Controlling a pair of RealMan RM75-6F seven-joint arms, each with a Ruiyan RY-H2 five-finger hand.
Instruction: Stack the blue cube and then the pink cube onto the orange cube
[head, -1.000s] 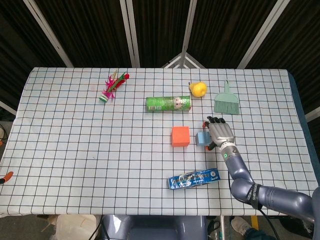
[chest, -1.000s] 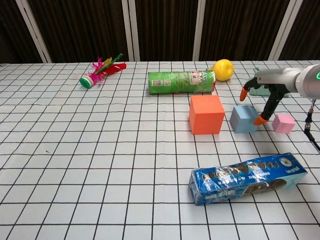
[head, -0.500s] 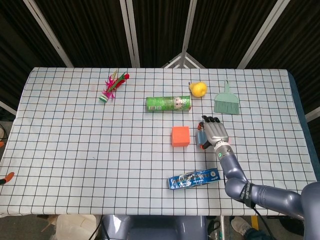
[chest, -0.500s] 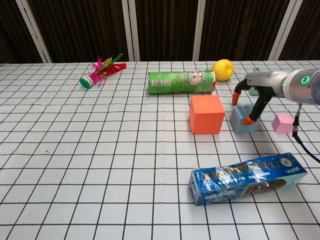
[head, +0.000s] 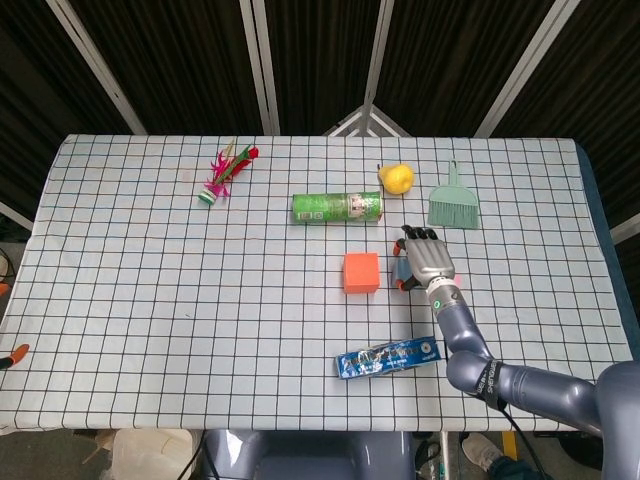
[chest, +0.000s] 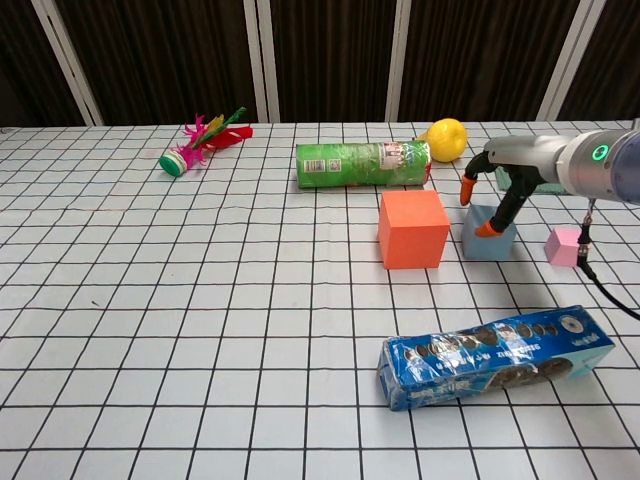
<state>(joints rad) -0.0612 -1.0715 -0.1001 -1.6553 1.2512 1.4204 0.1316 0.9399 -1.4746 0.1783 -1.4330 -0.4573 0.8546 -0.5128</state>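
The orange cube (head: 361, 272) (chest: 412, 228) sits mid-table. Just right of it stands the blue cube (chest: 487, 241), which the head view shows only as a sliver (head: 399, 269) beside my right hand (head: 428, 262) (chest: 497, 186). The hand hovers palm-down over the blue cube with its fingers apart. One orange fingertip (chest: 487, 229) lies at the cube's front top edge, and the index finger is above its left corner. The pink cube (chest: 564, 245) sits on the cloth further right, apart from the hand and hidden in the head view. Of my left hand only an orange fingertip (head: 12, 353) shows, off the table's left edge.
A green can (head: 338, 207) (chest: 362, 163) lies behind the orange cube, with a lemon (head: 396, 178) (chest: 446, 139) and a green brush (head: 453, 205) behind the hand. A blue cookie pack (head: 388, 357) (chest: 495, 355) lies near the front edge. A shuttlecock (head: 222, 172) (chest: 200, 140) lies at the far left.
My right hand has moved left and away from me, from between the blue and pink cubes to over the blue cube. The blue cube has shifted slightly away from me.
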